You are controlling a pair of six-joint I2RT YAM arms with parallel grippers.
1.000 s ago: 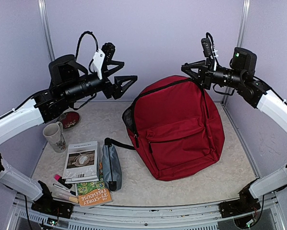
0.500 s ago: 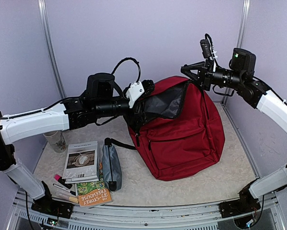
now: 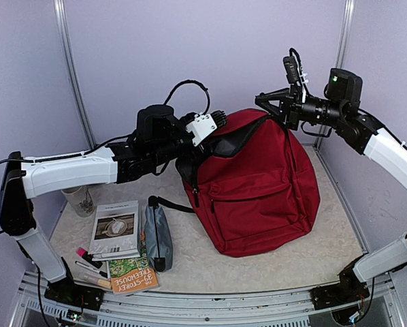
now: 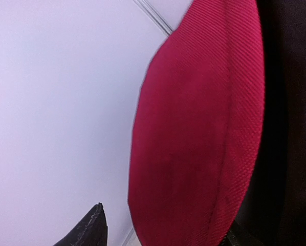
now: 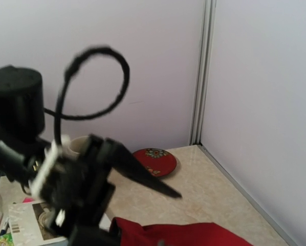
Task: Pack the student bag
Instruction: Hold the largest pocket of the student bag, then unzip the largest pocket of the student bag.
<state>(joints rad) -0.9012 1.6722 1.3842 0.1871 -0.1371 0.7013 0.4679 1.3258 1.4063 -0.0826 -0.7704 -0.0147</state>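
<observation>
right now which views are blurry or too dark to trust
Top external: sharp, evenly lit, student bag clear. Left wrist: bag fabric too close, weave crisp at right, softer left, black band at far right. Right wrist: left arm blurred, plate sharper.

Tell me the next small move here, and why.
Probably close the left gripper on the student bag. The left wrist view shows its red rim lying between the jaws, one fingertip clear of the fabric, and from above the opening is only a narrow slit, so it needs a grip before pulling wider.
</observation>
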